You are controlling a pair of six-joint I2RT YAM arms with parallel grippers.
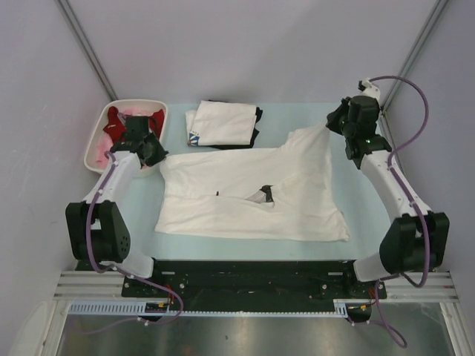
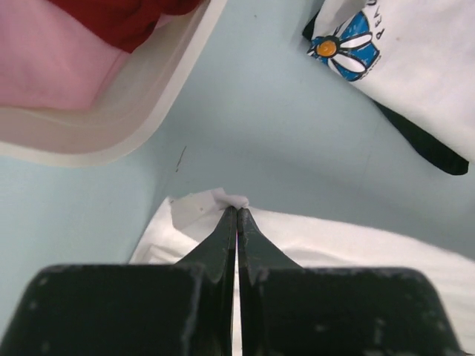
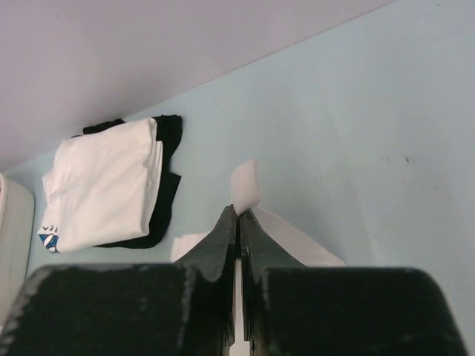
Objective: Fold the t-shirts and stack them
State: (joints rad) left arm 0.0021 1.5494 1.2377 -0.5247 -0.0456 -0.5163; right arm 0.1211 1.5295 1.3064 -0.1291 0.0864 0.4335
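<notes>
On table: cream t-shirt long axis left-right | left end effector, right end effector both clamped on its far corners

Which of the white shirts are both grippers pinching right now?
The large cream-white t-shirt spread open mid-table; the left gripper and right gripper each pinch a far corner. The other white one lies folded on a black shirt, untouched.

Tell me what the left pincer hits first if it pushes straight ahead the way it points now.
Likely nothing soon: the left pincer, shut on the spread cream t-shirt, faces bare table, between the basin and the folded stack. Depth is unclear.
</notes>
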